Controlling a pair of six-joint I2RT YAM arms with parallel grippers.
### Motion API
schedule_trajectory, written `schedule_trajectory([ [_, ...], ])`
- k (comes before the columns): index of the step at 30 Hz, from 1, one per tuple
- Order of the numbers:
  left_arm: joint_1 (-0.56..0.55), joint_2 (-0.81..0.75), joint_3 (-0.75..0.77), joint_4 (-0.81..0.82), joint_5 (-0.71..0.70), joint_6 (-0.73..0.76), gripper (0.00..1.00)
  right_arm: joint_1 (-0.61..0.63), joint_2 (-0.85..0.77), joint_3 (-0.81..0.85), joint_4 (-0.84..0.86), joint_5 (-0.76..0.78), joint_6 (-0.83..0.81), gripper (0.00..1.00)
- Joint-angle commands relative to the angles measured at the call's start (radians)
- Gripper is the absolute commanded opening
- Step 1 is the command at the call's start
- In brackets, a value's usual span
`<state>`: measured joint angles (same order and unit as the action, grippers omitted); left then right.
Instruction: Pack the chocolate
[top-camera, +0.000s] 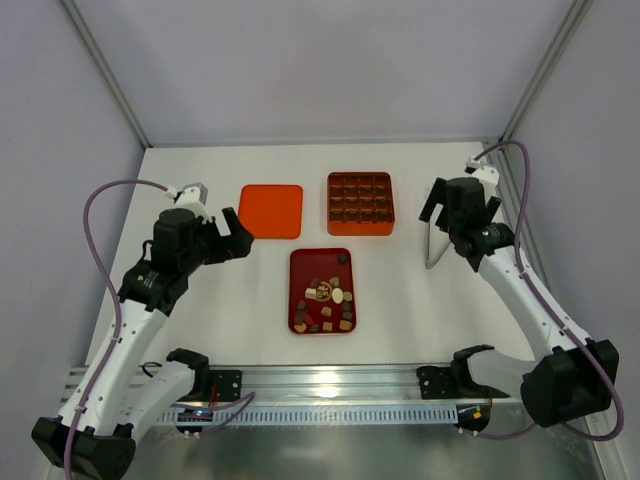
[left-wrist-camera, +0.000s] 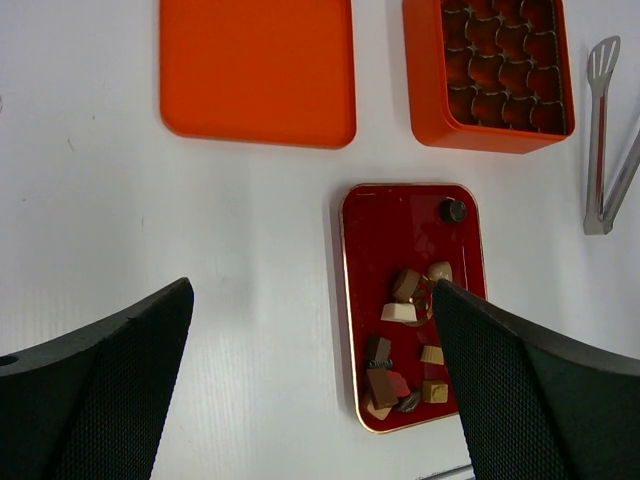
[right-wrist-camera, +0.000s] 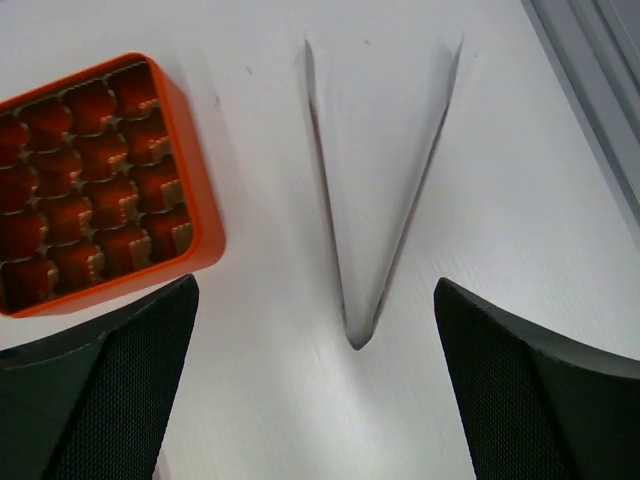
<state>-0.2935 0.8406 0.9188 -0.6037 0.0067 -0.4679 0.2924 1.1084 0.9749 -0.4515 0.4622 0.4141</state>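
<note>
At the near edge of the white tabletop (top-camera: 250, 300), the 2 arm bases sit on a metal rail (top-camera: 330, 380). Just beyond it, midway between the arms, lies the dark red tray (left-wrist-camera: 390, 225), long side running away from the rail. The chocolate (left-wrist-camera: 404, 284) is all on this tray - a loose cluster of brown, tan and cream pieces over its near half. 1 dark round piece (left-wrist-camera: 454, 210) sits alone in the far right corner.

The left claw (top-camera: 237, 233) hangs above the tabletop to the left of the tray's far end. Its jaws are spread wide and nothing is between them. From its wrist camera, the right finger covers the near right corner of the tray.

The right claw (right-wrist-camera: 315, 290) hovers on the other side, over a pair of metal tongs (right-wrist-camera: 357, 335). It is also released, with its jaws wide and nothing held. The tongs lie flat on the tabletop in a V, with the joined end toward the rail and the tips pointing away. They touch neither the claw nor the box.

Farthest back are 2 orange pieces, side by side with a clear gap between them. The flat orange lid (left-wrist-camera: 258, 70) is on the left. The orange box (left-wrist-camera: 480, 135) on the right stands beyond the tray's far end and well left of the tongs. Its 4 by 4 grid holds fluted brown liners.
</note>
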Motion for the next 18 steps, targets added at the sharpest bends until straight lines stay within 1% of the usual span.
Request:
schedule_trajectory([
  [1,0.001,0.000,0.017,0.015,0.032,-0.008,1.00,-0.113,0.065,0.024,-0.036,-0.100,-0.024,1.00],
  [2,0.002,0.000,0.017,0.015,0.038,-0.009,1.00,-0.133,0.088,0.036,-0.033,-0.135,-0.020,1.00],
  [3,0.002,0.002,0.018,0.016,0.050,-0.011,1.00,-0.147,0.143,0.044,-0.027,-0.145,-0.017,1.00],
  [6,0.001,0.008,0.018,0.015,0.061,-0.009,1.00,-0.183,0.230,0.076,-0.006,-0.183,-0.017,1.00],
  [10,0.002,0.002,0.014,0.015,0.059,-0.008,1.00,-0.234,0.407,0.126,-0.006,-0.218,-0.023,1.00],
  [12,0.002,-0.005,0.014,0.015,0.053,-0.006,1.00,-0.245,0.448,0.145,0.017,-0.264,-0.043,1.00],
  [18,0.002,-0.003,0.015,0.015,0.050,-0.005,1.00,-0.262,0.600,0.197,0.011,-0.281,-0.058,1.00],
])
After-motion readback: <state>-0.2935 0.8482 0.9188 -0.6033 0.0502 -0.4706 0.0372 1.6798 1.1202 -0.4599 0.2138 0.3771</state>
